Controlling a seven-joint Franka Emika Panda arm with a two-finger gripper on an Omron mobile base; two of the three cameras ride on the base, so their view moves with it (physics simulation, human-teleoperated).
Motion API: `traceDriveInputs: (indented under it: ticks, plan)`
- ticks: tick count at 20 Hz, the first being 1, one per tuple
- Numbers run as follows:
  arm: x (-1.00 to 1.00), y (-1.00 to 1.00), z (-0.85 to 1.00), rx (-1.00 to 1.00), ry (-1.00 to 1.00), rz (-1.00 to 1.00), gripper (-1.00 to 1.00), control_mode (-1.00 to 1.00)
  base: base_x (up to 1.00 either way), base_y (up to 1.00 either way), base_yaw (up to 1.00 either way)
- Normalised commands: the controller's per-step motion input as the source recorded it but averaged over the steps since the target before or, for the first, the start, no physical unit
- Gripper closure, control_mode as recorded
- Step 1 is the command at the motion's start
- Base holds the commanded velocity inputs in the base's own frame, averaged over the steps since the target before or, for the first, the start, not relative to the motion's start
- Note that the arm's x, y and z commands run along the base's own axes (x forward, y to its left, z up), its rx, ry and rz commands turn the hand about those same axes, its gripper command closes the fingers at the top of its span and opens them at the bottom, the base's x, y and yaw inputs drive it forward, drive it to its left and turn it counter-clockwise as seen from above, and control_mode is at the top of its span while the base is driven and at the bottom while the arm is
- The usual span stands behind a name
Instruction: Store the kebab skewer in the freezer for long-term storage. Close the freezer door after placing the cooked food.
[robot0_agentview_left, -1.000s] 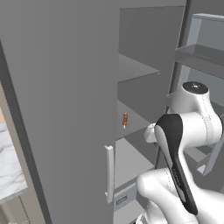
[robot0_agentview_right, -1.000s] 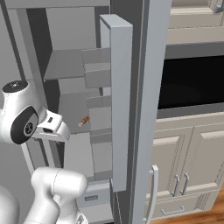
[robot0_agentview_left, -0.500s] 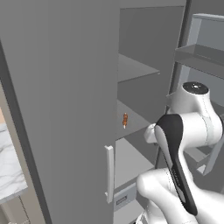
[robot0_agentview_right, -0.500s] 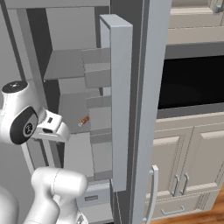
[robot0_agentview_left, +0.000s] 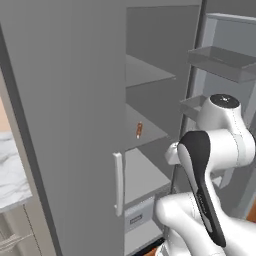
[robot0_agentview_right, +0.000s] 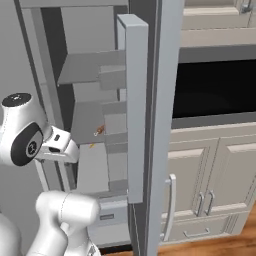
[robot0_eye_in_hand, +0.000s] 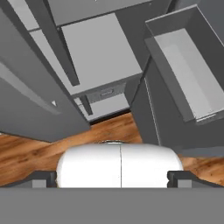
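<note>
Open freezer (robot0_agentview_left: 150, 75) shelves (door (robot0_agentview_right: 137, 100) alongside)

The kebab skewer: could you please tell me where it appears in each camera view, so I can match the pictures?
Left base view: the kebab skewer lies on a middle freezer shelf, centre of picture.
Right base view: it lies on that shelf, left of centre, beside the freezer door.
Hand view: not in it.
Shared landmark: the open freezer door.
</note>
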Motion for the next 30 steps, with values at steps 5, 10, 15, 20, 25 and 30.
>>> traceDriveInputs:
  ticks: [5, 10, 15, 20, 25, 30]
  plan:
    - [0.00, 0.00, 0.00, 0.00, 0.00, 0.00, -1.00, 1.00, -0.66, 0.00, 0.10]
    - [0.00, 0.00, 0.00, 0.00, 0.00, 0.00, -1.00, 1.00, -0.56, -0.01, 0.40]
    - [0.00, 0.00, 0.00, 0.00, 0.00, 0.00, -1.00, 1.00, -0.55, 0.00, 0.38]
    - [0.00, 0.00, 0.00, 0.00, 0.00, 0.00, -1.00, 1.00, -0.16, -0.11, 0.09]
    - [0.00, 0.00, 0.00, 0.00, 0.00, 0.00, -1.00, 1.00, -0.15, -0.40, 0.03]
    - [0.00, 0.00, 0.00, 0.00, 0.00, 0.00, -1.00, 1.00, -0.32, -0.30, 0.03]
